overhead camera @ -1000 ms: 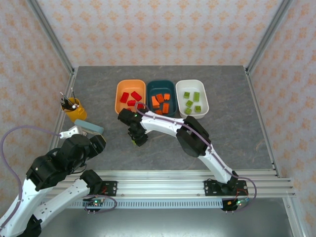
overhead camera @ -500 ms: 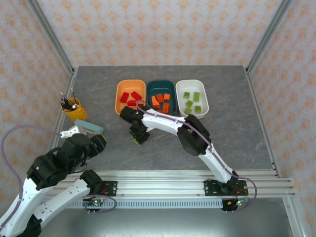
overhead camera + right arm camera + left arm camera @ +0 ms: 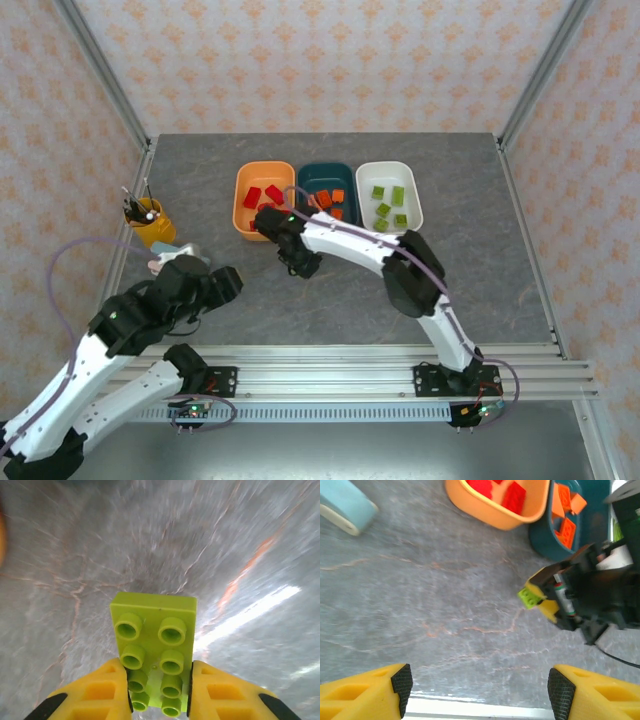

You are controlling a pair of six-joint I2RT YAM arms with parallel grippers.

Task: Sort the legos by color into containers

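My right gripper (image 3: 159,690) is shut on a light green lego (image 3: 155,640), studs facing the camera, held just above the grey table. In the top view that gripper (image 3: 302,266) hangs in front of the orange tub (image 3: 240,205) and the dark teal tub (image 3: 304,178). The left wrist view shows the green lego (image 3: 530,596) in the right gripper's yellow fingers. Red legos (image 3: 262,195) lie in the orange tub, orange legos (image 3: 335,197) in the teal one, green legos (image 3: 390,205) in the white tub (image 3: 416,205). My left gripper (image 3: 480,687) is open and holds nothing, well above the table's near left part (image 3: 228,282).
A yellow pen cup (image 3: 148,222) stands at the left, with a pale blue block (image 3: 185,250) just behind my left arm; the block (image 3: 345,507) also shows in the left wrist view. The table's near edge (image 3: 470,710) runs just below the left fingers.
The right gripper closed on the green lego and carried it right and back toward the tubs. The left arm swung forward and to the right.
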